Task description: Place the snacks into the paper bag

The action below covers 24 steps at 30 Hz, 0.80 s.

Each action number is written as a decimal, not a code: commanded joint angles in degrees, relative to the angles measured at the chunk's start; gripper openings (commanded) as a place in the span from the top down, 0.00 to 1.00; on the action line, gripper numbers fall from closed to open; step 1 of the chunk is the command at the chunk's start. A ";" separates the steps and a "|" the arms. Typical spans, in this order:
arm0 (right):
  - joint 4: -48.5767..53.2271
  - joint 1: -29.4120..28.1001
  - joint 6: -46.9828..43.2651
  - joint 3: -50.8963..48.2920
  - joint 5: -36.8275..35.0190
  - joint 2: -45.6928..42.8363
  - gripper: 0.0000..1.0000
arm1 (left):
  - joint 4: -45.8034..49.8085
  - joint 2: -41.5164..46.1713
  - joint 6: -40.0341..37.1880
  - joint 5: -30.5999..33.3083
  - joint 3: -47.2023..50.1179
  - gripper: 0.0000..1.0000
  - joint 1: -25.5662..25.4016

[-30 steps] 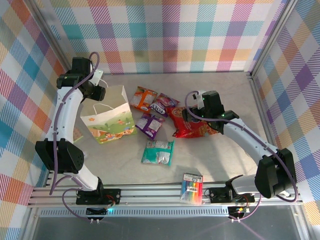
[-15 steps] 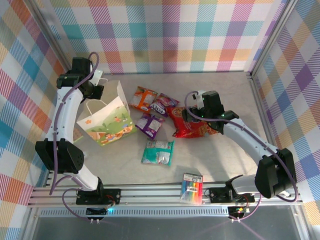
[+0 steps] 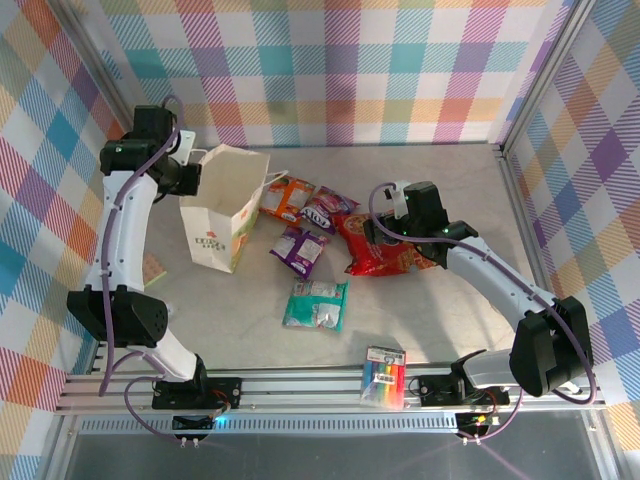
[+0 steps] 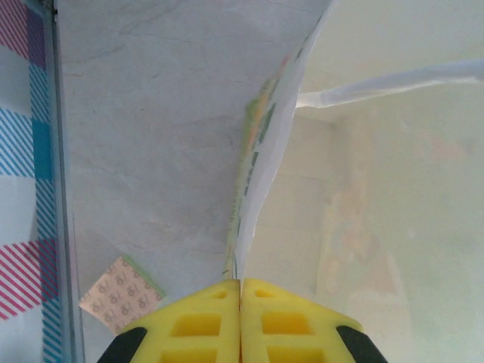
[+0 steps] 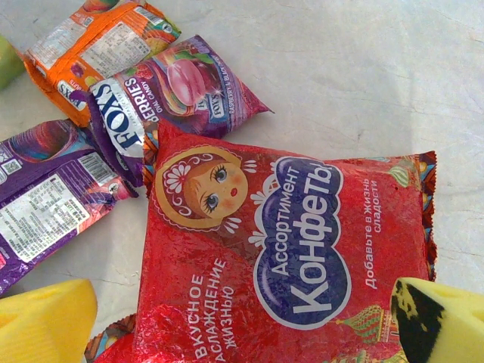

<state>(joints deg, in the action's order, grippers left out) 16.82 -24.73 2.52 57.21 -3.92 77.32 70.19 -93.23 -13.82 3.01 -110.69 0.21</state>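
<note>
- First, nearest the arm bases, the rainbow-striped marker pack (image 3: 384, 377) lies by the table's front rail.
- Just beyond it, the teal packet (image 3: 316, 305) lies flat, apart from the other snacks.
- Farther in, the small purple packet (image 3: 299, 250) sits left of the large red packet (image 5: 280, 257).
- The right gripper (image 5: 243, 321) hangs over the large red packet with its jaws spread wide, one yellow pad at each side, gripping nothing.
- Behind these, the pink-purple packet (image 3: 328, 208) touches the red packet's far corner, and the orange packet (image 3: 287, 197) lies just beside the paper bag (image 3: 225, 205).
- The paper bag stands at the far left, mouth open upward, its red-logo face towards the bases; all five snacks lie outside it.
- Farthest back, the left gripper (image 4: 240, 299) is closed tight on the bag's wall near the rim, the paper pinched between its pads.
</note>
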 commanded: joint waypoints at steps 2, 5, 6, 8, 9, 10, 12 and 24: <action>0.03 -0.41 -0.42 -0.09 1.37 -1.38 0.00 | 6.27 -0.88 4.97 -0.82 -2.61 1.00 0.67; 0.00 -0.41 -0.59 -0.34 1.54 -1.64 0.00 | 7.38 -0.46 6.57 -2.58 -1.88 1.00 0.67; -0.08 -0.41 -0.67 -0.49 1.61 -1.78 0.00 | 7.58 -0.24 7.32 -3.33 -1.39 1.00 0.67; -0.21 -0.41 -0.85 -0.76 1.73 -1.99 0.00 | 7.35 0.55 8.64 -5.04 0.05 1.00 0.67; -0.34 -0.40 -0.90 -0.84 1.81 -2.13 0.00 | 7.00 1.00 9.19 -6.01 0.91 1.00 0.68; -0.40 -0.36 -0.94 -0.95 1.90 -2.17 0.00 | 6.66 1.41 9.68 -6.79 1.69 1.00 0.67; -0.47 -0.41 -1.11 -0.92 2.11 -2.26 0.00 | 6.24 1.93 10.42 -8.84 2.69 1.00 0.65; -0.06 -0.38 -0.88 -0.19 2.84 -2.98 0.01 | 5.57 6.07 11.50 -15.72 4.72 1.00 -0.76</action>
<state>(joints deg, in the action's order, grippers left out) 16.82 -24.77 2.11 56.88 -2.28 76.12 74.89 -89.52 -2.79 -9.76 -106.63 0.01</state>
